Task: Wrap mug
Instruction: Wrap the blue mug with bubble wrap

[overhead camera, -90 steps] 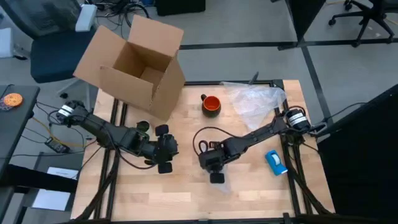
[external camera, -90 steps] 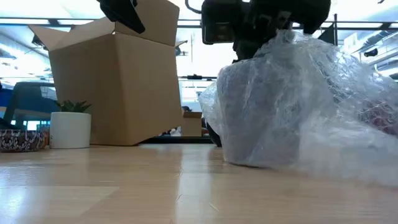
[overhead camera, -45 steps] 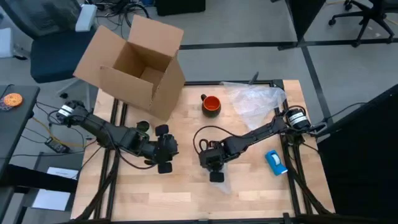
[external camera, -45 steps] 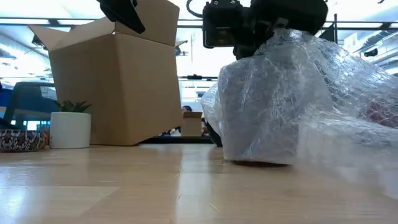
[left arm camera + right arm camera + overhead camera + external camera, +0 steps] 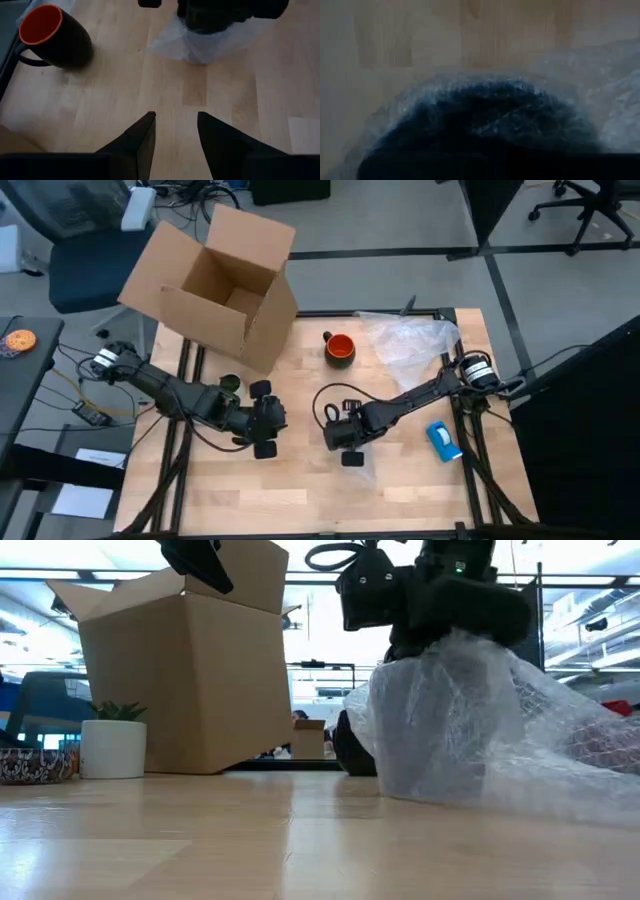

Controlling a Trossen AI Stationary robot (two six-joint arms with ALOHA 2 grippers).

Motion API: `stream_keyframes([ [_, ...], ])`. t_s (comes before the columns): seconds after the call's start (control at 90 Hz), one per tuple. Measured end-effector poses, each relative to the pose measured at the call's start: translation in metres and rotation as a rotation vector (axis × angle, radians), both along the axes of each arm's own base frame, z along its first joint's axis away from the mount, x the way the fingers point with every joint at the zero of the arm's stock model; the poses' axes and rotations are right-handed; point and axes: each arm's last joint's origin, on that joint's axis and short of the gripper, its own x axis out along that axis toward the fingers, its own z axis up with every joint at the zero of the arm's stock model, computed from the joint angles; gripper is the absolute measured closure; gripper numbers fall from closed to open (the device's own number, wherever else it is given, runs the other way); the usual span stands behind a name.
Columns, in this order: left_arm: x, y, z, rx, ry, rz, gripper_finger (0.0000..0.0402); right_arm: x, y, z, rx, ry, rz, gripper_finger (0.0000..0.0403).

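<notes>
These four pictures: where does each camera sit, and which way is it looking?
High view: above the table, looking down at an angle on both arms, the mug and the cardboard box.
Low view: at table height, looking level past the bubble wrap into the room; an arm hangs above it.
Left wrist view: on the left arm, past its open fingers toward the mug.
Right wrist view: on the right arm, pressed against bubble wrap.
Shared: bubble wrap, in all four.

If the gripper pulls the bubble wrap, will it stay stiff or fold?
The bubble wrap likely folds: it drapes crumpled below the right gripper. It looks thin and light, so it may slide easily on the smooth table.
</notes>
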Motion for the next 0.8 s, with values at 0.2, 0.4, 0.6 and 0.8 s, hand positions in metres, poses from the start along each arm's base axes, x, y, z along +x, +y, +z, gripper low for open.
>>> stream_keyframes([
  [0.2, 0.0, 0.0, 0.0, 0.0, 0.0, 0.001, 0.0273, 0.003, 0.008, 0.042, -0.029, -0.019, 0.02, 0.0402],
  [0.4, 0.0, 0.0, 0.0, 0.0, 0.0, 0.001, 0.0273, -0.002, 0.017, 0.071, 0.04, 0.021, 0.06, 0.0402],
  [0.6, 0.0, 0.0, 0.0, 0.001, 0.001, 0.001, 0.0273, -0.001, 0.024, 0.073, 0.118, 0.007, 0.086, 0.0402],
  [0.8, 0.0, 0.0, 0.0, 0.0, 0.0, 0.001, 0.0273, -0.005, 0.02, 0.06, 0.106, 0.046, 0.062, 0.0403],
])
